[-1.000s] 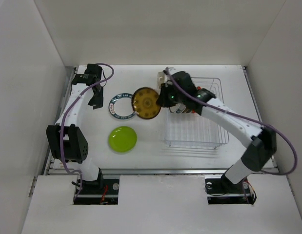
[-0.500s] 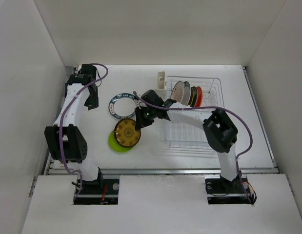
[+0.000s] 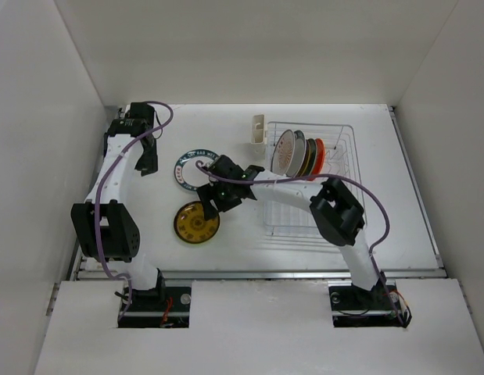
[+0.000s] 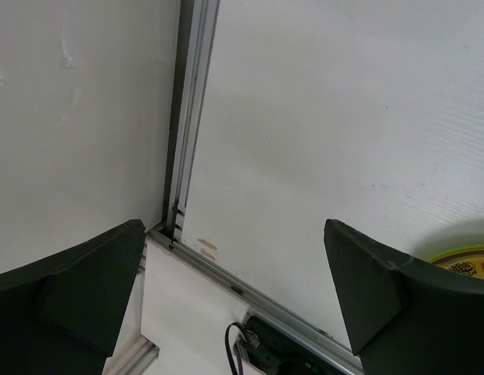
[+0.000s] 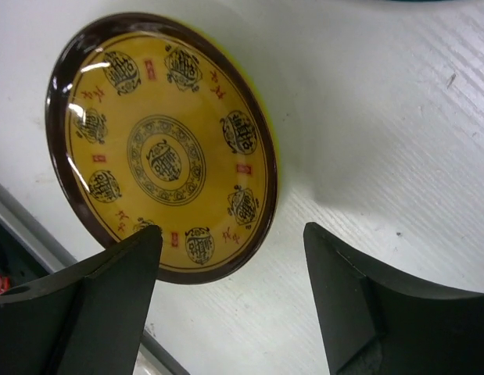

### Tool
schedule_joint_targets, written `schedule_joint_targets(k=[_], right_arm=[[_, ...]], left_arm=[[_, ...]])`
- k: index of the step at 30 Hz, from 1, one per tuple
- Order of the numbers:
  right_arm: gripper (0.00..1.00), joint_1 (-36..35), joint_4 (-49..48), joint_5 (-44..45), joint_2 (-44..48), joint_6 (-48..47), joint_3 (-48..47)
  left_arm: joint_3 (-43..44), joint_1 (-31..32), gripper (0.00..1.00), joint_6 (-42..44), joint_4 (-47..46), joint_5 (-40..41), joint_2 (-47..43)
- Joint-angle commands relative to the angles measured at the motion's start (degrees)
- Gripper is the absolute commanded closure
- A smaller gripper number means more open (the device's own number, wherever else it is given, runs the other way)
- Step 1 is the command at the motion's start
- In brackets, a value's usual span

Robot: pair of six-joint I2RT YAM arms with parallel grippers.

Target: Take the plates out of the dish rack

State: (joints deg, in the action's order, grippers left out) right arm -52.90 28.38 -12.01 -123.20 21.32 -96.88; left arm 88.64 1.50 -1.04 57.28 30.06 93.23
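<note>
The amber patterned plate (image 3: 196,223) lies flat on the white table (image 3: 218,125), well to the left of the dish rack (image 3: 335,211) and level with its front edge. It rests on a lime-green plate (image 4: 460,252), of which only a thin edge shows. The right gripper (image 3: 212,205) hangs over the amber plate's rack-side rim. Its fingers (image 5: 109,289) stand wide apart and grip nothing, and the wrist view shows the plate's face between them.

Farther back on that same side of the rack, a white plate with a dark teal rim (image 3: 187,168) lies flat, partly covered by the right arm. Inside the rack, toward its back, five plates stand on edge, among them a white sunburst plate (image 3: 287,151), an olive-brown plate (image 3: 304,154) and an orange-red plate (image 3: 319,152). A small cream cup holder (image 3: 258,130) sits at the rack's back left corner.

The left gripper (image 3: 150,162) is far left of the rack, beyond the teal-rimmed plate, with its fingers spread wide and empty.
</note>
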Motion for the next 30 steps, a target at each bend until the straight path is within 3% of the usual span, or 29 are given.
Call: schedule_joint_targets(k=[1, 7, 11, 15, 19, 21, 25, 30], right_arm=[[0.21, -0.36, 2.12, 4.62, 3.66, -2.16, -1.83], [0.19, -0.36, 5.36, 9.19, 9.54, -2.86, -3.04], [0.15, 1.48, 5.9, 15.68, 20.78, -1.39, -3.05], [0.15, 9.64, 12.82, 28.33, 29.4, 2.67, -5.42], [0.26, 23.5, 18.11, 38.54, 33.54, 4.61, -4.29], [0.3, 28.36, 18.64, 37.25, 34.08, 4.61, -1.57], [0.56, 37.42, 18.38, 32.85, 32.15, 5.74, 2.83], [0.53, 40.51, 9.78, 27.13, 30.91, 3.38, 10.37]], left_arm=[[0.39, 0.0, 0.02, -0.63, 0.82, -0.01, -2.44], [0.39, 0.0, 0.02, -0.63, 0.82, -0.01, -2.44], [0.39, 0.0, 0.02, -0.63, 0.82, -0.01, -3.05], [0.39, 0.0, 0.02, -0.1, 0.82, -0.01, -3.58], [0.39, 0.0, 0.02, -0.1, 0.82, -0.01, -2.97], [0.39, 0.0, 0.02, -0.1, 0.82, -0.53, -2.97], [0.39, 0.0, 0.02, 0.42, 0.82, -0.53, -2.45], [0.92, 0.0, 0.02, 0.42, 1.35, -0.53, -1.22]])
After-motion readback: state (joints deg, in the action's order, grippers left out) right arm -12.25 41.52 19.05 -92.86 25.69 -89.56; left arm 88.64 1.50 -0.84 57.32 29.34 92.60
